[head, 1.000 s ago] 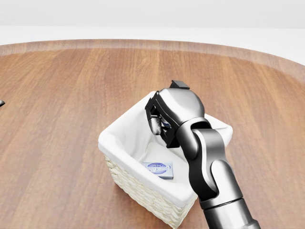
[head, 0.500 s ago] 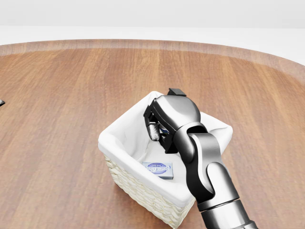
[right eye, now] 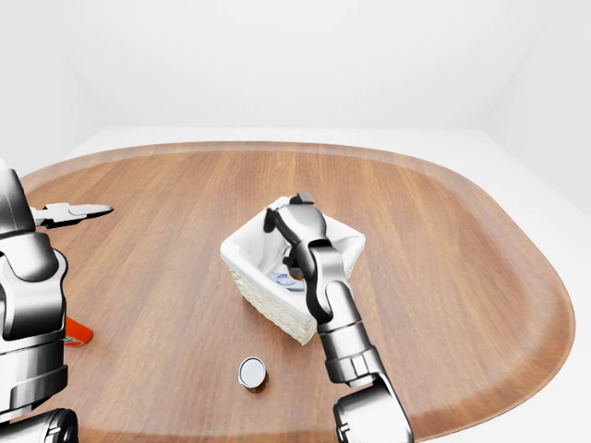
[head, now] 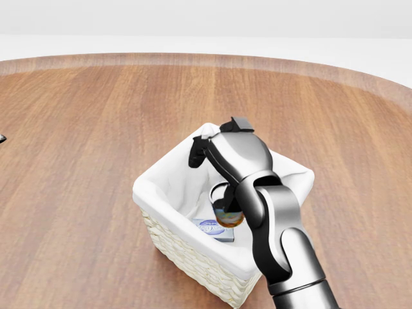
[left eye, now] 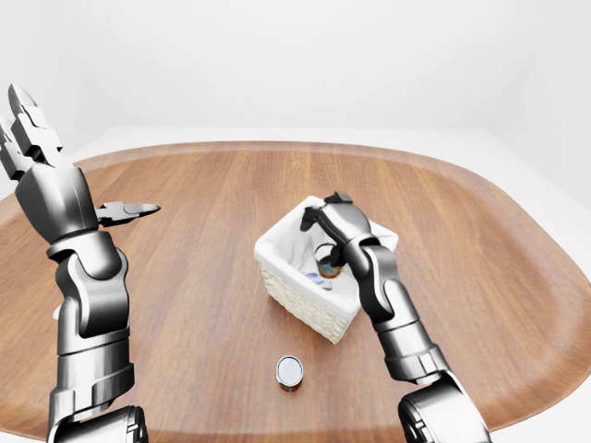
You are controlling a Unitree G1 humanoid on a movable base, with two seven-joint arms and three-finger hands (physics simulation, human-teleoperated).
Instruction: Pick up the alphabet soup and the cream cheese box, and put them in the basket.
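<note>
hovering over the basket [head: 193, 257] with fingers spread, the right hand [head: 215, 154] leaves the soup can [head: 226, 209] tilted inside beside the cream cheese box [head: 212, 228], where lifting out carelessly could snag the cloth lining.

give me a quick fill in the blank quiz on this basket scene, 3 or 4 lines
1. The cream cheese box lies inside the ____.
2. The right hand has its fingers open above a can that is inside the basket, so the hand is no longer ____ it.
3. A second can stands upright on the ____, outside the basket.
4. The left hand is raised at the left-eye view's left edge and holds ____.

Missing words: basket; gripping; table; nothing
</note>
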